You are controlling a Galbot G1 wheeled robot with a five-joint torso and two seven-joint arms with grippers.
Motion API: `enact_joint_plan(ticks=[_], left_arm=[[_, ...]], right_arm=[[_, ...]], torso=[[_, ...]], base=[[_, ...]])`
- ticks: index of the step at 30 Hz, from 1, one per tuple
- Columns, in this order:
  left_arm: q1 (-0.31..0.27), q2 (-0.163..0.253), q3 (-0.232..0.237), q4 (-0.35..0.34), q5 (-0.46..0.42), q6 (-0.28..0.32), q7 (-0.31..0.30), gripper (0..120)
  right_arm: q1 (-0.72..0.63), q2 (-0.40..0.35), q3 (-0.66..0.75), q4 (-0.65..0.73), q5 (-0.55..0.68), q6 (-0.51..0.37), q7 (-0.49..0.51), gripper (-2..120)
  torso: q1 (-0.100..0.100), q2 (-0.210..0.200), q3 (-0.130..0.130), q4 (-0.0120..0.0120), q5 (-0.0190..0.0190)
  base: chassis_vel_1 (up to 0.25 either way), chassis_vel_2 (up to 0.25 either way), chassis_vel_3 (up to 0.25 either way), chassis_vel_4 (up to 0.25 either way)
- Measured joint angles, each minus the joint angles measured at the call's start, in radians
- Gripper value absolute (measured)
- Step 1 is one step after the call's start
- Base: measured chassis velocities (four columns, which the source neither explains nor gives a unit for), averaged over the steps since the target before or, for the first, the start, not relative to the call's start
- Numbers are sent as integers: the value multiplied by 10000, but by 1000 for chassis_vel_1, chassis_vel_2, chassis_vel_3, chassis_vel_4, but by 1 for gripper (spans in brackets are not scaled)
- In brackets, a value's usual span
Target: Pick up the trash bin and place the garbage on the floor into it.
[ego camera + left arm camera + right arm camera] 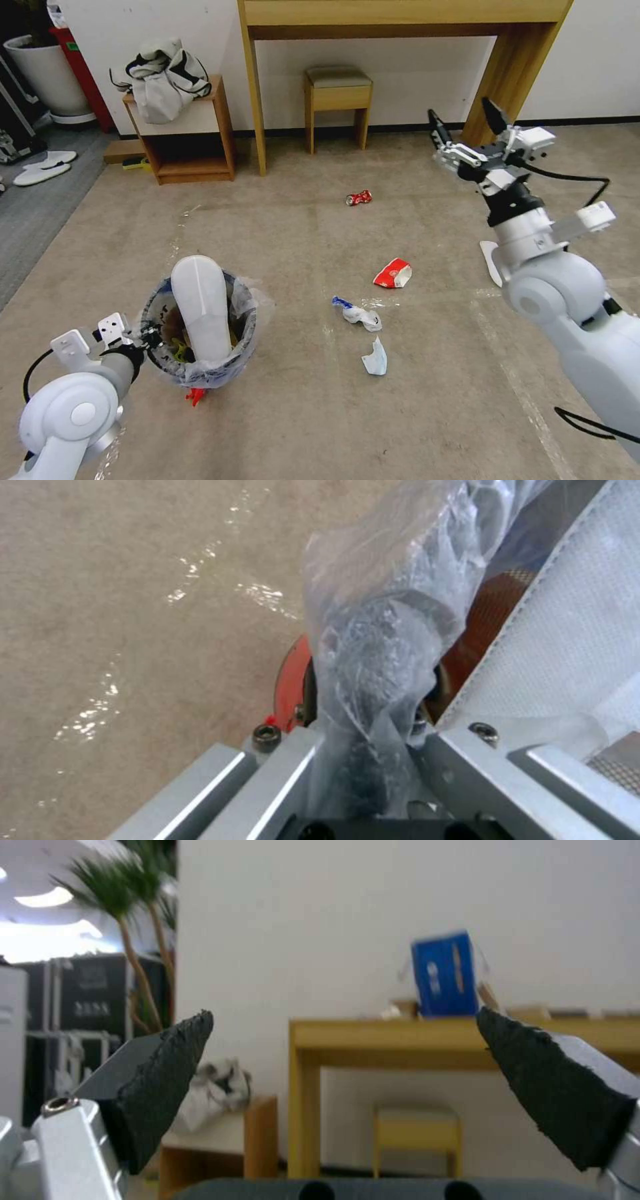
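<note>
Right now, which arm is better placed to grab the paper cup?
Right. The right gripper is open and empty above the floor, while the left gripper is clamped on the trash bin; the cup lies rightward.

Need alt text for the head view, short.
The left claw grips the rim of the trash bin, a white insole sticking out, while the right claw hangs open above carpet littered with a crushed can and paper cup.
</note>
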Motion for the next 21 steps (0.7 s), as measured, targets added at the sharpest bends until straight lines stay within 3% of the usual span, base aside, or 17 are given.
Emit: enact_joint_plan(ticks=[3, 4, 5, 8, 11, 12, 13, 14, 15, 17, 19, 21], left_arm=[[150, -58, -78, -7, 201, -57, 35, 0], [207, -64, -101, -3, 239, -70, 35, 0], [207, -64, -101, -3, 239, -70, 35, 0], [247, -82, -125, 55, 260, -92, 34, 0], [247, -89, -123, 81, 263, -92, 31, 0], [241, -98, -98, 123, 302, -93, 27, 0], [222, -111, -67, 155, 327, -94, 27, 0], [222, -111, -67, 155, 327, -94, 27, 0], [187, -144, -32, 182, 352, -94, 27, 0], [172, -160, -20, 192, 367, -96, 26, 0], [172, -200, -11, 208, 401, -107, 26, 0], [189, -206, -11, 208, 434, -121, 34, 0]], right_arm=[[-262, 125, -246, 174, 67, -777, 710, 100], [-383, 228, -558, 207, 192, -1393, 1095, 100], [-383, 228, -558, 207, 192, -1393, 1095, 100], [-293, 503, -1765, 67, 985, -3175, 2310, 100], [-186, 544, -2157, 19, 1260, -3741, 2713, 100], [8, 581, -2775, -82, 1688, -4833, 3417, 100], [125, 587, -3180, -173, 1966, -5541, 3874, 100], [125, 587, -3180, -173, 1966, -5541, 3874, 100], [279, 584, -3854, -345, 2409, -6613, 4644, 100], [319, 567, -4128, -415, 2699, -7036, 5018, 100], [371, 557, -4709, -643, 3920, -8371, 6273, 100], [372, 517, -4871, -794, 4334, -8691, 6636, 100]], torso=[[0, 0, 0, 2, 1], [0, 0, 0, 2, 1], [0, 0, 0, 2, 1], [0, -1, 0, 1, 1], [0, 0, 1, 3, 1], [0, 0, 1, 3, 0], [0, 0, 2, 3, 0], [0, 0, 2, 3, 0], [0, 0, 2, 3, 1], [0, -1, 2, 3, 1], [0, -1, 2, 2, 0], [0, 0, 1, 3, 3]], base=[[0, 0, 0, 0], [0, 0, 0, 0], [0, 0, 0, 0], [0, 0, 0, 0], [0, 0, 0, 0], [0, 0, 0, 0], [0, 0, 0, 0], [0, 0, 0, 0], [0, 0, 0, 0], [0, 0, 0, 0], [0, 0, 0, 0], [0, 0, 0, 0]])
